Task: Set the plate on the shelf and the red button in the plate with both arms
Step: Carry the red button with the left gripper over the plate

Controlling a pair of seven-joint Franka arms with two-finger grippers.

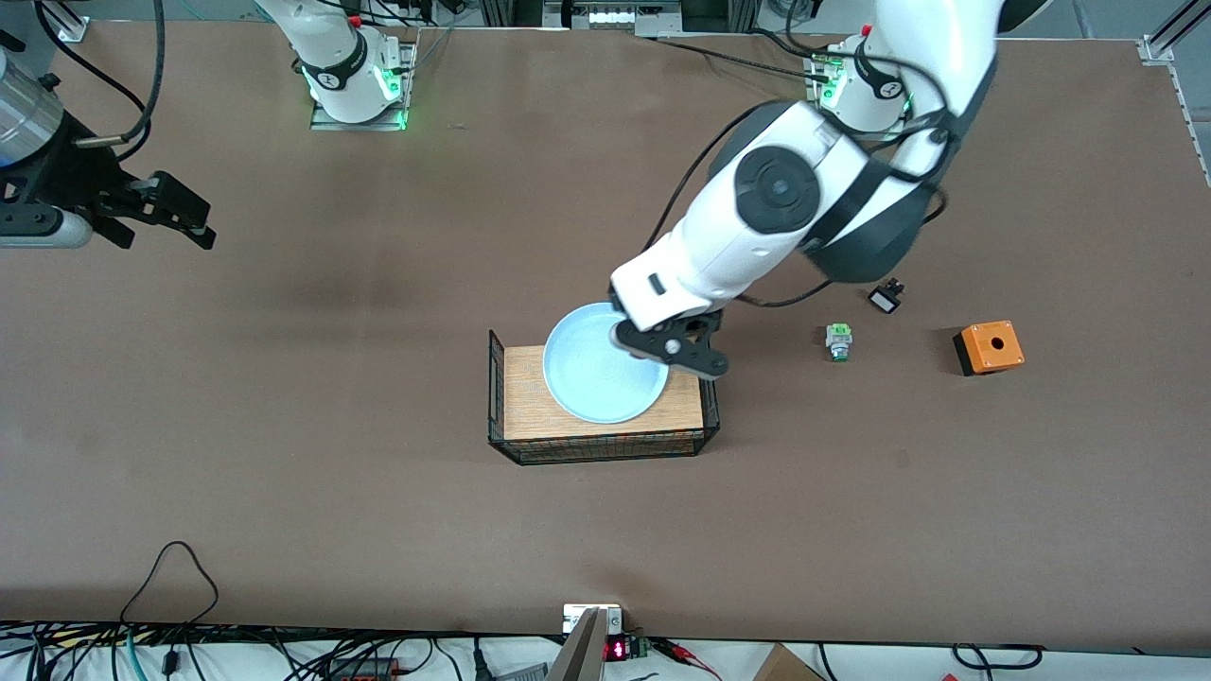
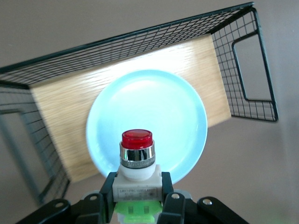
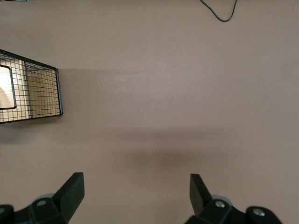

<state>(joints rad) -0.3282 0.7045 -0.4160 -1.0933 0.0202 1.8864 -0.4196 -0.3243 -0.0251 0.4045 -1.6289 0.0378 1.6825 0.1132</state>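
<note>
Nearest your front camera sits the wire basket, wood-floored, with the plate lying flat inside it, its rim toward the basket's 12 o'clock side. Your left gripper hangs over the plate's 2 o'clock edge, fingers pinching the red button by its white body, red tip pointing up, away from the plate. Your right gripper waits over bare table toward the right arm's end, fingers spread apart. At roughly 3 o'clock from the basket you see the green-tipped switch, then a small black part, then the orange box.
</note>
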